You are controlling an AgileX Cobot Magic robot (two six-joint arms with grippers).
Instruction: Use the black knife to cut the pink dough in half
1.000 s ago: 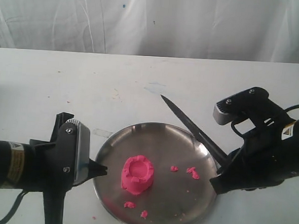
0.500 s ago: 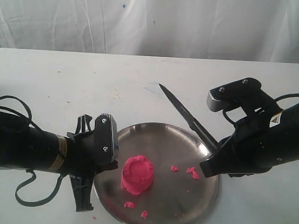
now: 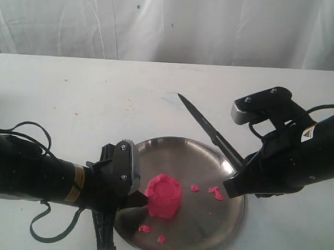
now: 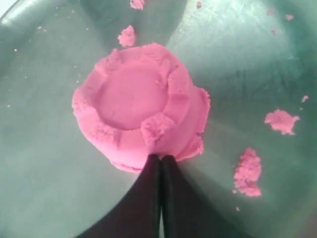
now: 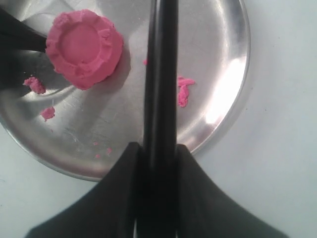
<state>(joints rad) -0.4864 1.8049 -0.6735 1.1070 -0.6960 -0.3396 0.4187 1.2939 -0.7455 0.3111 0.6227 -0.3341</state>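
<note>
**Item:** bright pink crimped-rim dough cup (image 3: 164,195), upright on round metal plate (image 3: 210,153). Sits slightly further right than 1 s ago.

**Left pincer** (image 4: 161,159): has moved in. Tips together, pressed against dough's side, prob. bracing it.

**Right pincer** (image 5: 158,147): clamped on long black knife (image 3: 204,123). Blade raised, well clear of dough, no cut yet.

**Obscured:** knife handle is behind right arm. Can't tell if left tips touch plate.

White table (image 3: 101,87), white draped backdrop (image 3: 162,22)

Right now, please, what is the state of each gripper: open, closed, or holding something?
Left gripper: closed, holding nothing, tips against the dough.
Right gripper: closed on the knife.
</note>
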